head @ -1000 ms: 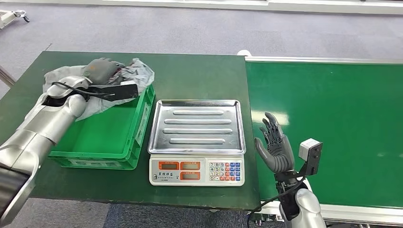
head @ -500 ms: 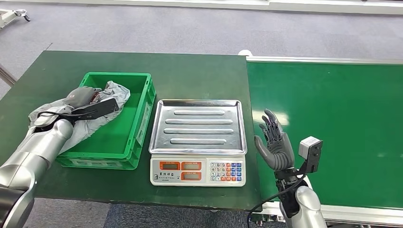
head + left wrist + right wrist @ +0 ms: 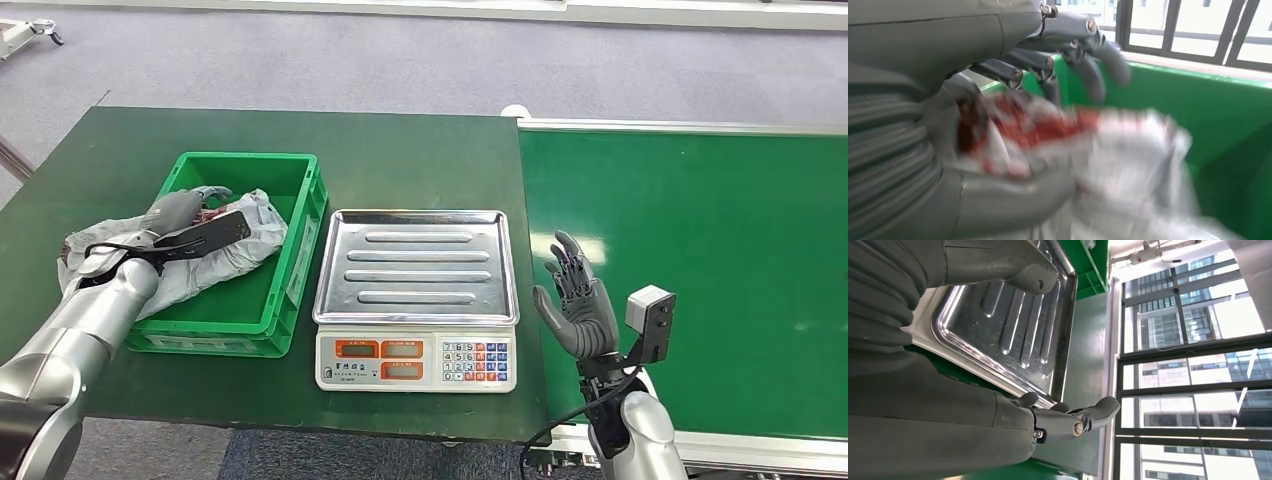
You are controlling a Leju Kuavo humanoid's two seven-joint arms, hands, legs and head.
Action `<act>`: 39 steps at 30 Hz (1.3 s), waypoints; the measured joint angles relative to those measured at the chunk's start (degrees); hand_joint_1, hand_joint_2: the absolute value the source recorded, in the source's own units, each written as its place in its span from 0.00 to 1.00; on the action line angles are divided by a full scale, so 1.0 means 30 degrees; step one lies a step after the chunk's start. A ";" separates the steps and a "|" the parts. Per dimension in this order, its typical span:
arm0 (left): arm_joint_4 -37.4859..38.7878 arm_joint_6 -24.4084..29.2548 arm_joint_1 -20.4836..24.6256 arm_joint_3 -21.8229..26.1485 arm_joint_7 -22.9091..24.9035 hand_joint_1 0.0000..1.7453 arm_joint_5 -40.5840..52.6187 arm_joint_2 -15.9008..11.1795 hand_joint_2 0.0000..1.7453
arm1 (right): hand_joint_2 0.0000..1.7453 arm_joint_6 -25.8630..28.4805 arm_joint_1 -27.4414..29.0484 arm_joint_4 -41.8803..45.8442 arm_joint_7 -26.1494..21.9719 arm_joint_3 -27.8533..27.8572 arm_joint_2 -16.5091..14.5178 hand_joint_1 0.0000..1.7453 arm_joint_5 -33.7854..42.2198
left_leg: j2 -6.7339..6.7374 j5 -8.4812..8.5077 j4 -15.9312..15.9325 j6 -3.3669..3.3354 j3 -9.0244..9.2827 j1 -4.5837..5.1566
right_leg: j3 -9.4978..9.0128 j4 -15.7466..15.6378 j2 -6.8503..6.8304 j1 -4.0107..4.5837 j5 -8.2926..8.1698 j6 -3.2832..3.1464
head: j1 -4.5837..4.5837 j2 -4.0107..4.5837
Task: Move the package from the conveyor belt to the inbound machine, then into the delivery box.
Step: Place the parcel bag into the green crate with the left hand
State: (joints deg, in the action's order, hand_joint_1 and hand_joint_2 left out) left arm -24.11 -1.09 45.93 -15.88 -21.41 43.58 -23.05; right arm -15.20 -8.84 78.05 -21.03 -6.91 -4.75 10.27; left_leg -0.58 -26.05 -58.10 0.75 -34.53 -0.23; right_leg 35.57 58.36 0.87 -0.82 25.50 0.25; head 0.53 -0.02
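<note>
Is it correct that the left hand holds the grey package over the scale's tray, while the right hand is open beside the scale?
Not quite. The left hand is letting go of the package in the green box, not over the tray; the head view shows this. The right hand is open beside the scale.

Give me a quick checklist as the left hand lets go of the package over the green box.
1. Left hand releases the package: ok; the left wrist view shows fingers open over it.
2. Package is over the box: not ok; part of it drapes over the box's left rim onto the table.
3. Package rests on the box floor: cannot tell.
4. Scale tray is empty: ok.
5. Right hand is away from the box: ok; it is open beside the scale, at the belt edge.
</note>
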 joint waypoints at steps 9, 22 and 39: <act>-0.0761 0.0022 -0.0160 0.1479 -0.0155 0.00 0.0036 0.0710 1.00 | 1.00 0.0069 -0.0005 0.0000 0.0031 -0.0058 -0.0093 0.00 0.0000 | -0.0001 0.0000 0.0000 0.0000 0.0001 0.0000 | -0.0002 0.0000 -0.0001 -0.0002 -0.0001 0.0001 | -0.0002 0.0000; -0.1011 0.0022 -0.0273 0.2030 -0.0173 0.00 -0.0002 0.0960 1.00 | 1.00 0.0089 -0.0006 0.0000 0.0031 -0.0058 -0.0093 0.00 0.0000 | -0.0002 0.0000 0.0000 0.0000 0.0000 0.0000 | -0.0002 0.0001 -0.0001 0.0000 -0.0001 0.0001 | -0.0002 0.0000; -0.9118 -0.6692 -0.5233 0.4991 -0.0075 0.00 -1.4881 0.6864 1.00 | 1.00 0.3509 -0.1717 -0.0979 0.0302 -0.1952 -0.0728 0.00 -0.2904 | -0.0040 -0.0056 -0.0008 -0.0088 0.0045 0.0100 | -0.0064 -0.0014 -0.0030 -0.0127 0.0039 0.0070 | -0.0002 0.0000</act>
State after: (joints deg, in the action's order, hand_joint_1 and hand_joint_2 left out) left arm -51.47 -21.17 30.23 -0.91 -21.63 -1.06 -2.46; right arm -4.67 -13.99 75.11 -20.12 -12.76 -6.93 1.56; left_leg -0.70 -26.22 -58.12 0.48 -34.39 0.07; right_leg 35.38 58.32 0.78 -1.20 25.61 0.46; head 0.52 -0.02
